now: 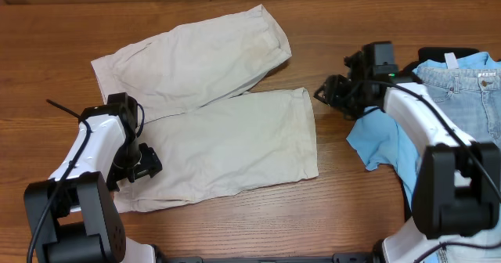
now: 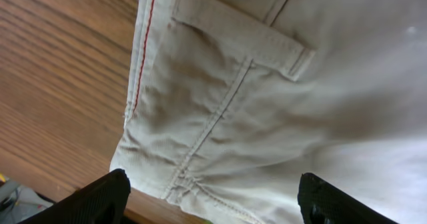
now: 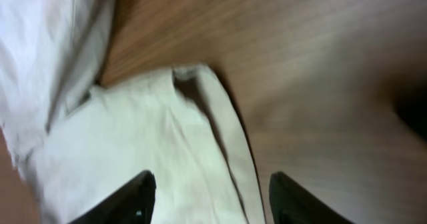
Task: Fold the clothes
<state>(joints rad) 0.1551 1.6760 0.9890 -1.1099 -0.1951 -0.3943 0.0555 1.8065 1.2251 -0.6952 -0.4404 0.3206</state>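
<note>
Looking down from above, you see the shorts lying flat on the bench, near the middle. Their long way runs from left to right. The waist end points left and the two leg ends point right. The far leg tilts up toward the far edge, and the near leg runs almost straight, so the legs split like a V.

Your left arm reaches in from the near left corner and bends over the waist end. The left claw sits low over the near corner of the waist. In the left wrist view its two fingers are spread wide, with the cloth of the shorts between them, and nothing is pinched.

Your right arm comes in from the right, over a blue shirt that lies beside some jeans. The right claw points left, near the end of the near leg. In the right wrist view its fingers are spread too, with the leg's hem just in front of them, and you cannot tell if they touch the cloth.
</note>
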